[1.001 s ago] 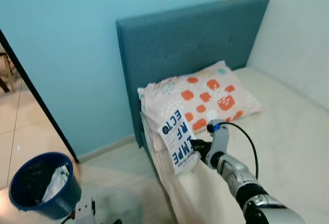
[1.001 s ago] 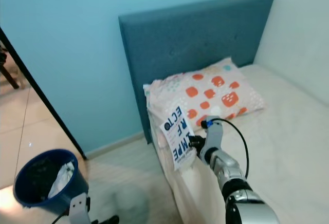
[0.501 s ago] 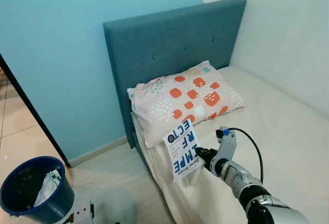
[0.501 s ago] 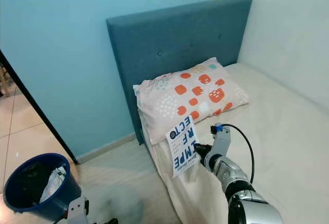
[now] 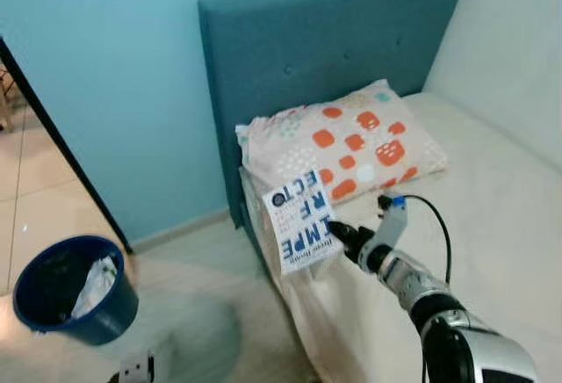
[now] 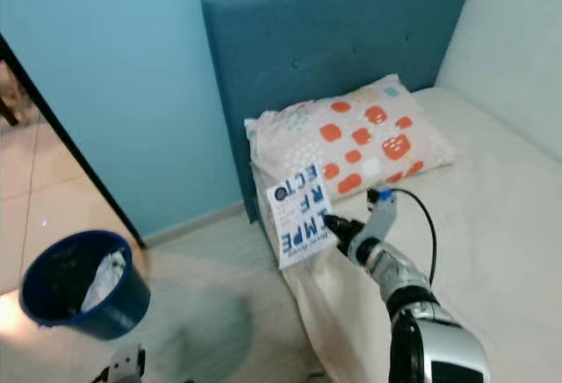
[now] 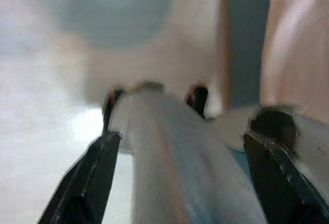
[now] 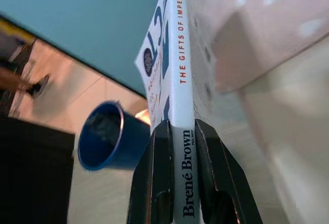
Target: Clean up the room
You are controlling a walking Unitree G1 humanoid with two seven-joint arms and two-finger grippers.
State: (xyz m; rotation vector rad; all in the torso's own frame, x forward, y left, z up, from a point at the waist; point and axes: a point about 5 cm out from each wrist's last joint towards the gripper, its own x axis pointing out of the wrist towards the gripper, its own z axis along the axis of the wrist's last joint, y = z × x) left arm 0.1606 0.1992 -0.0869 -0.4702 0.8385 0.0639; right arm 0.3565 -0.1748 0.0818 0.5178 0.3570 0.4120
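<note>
Right gripper [image 5: 341,234] — black fingers [image 8: 154,183] clamped tight on the spine of a white paperback book with blue lettering [image 5: 301,222], held upright over the near corner of the cream-sheeted bed [image 5: 492,251]. Spotted orange-and-white pillow [image 5: 347,146] lies at 1 o'clock from the book, against the teal upholstered headboard [image 5: 325,58]. Round blue plastic bin with crumpled white waste [image 5: 70,288] stands on the floor at 8 o'clock, well apart. Left gripper [image 7: 180,183] — fingers spread wide, holding nothing.
</note>
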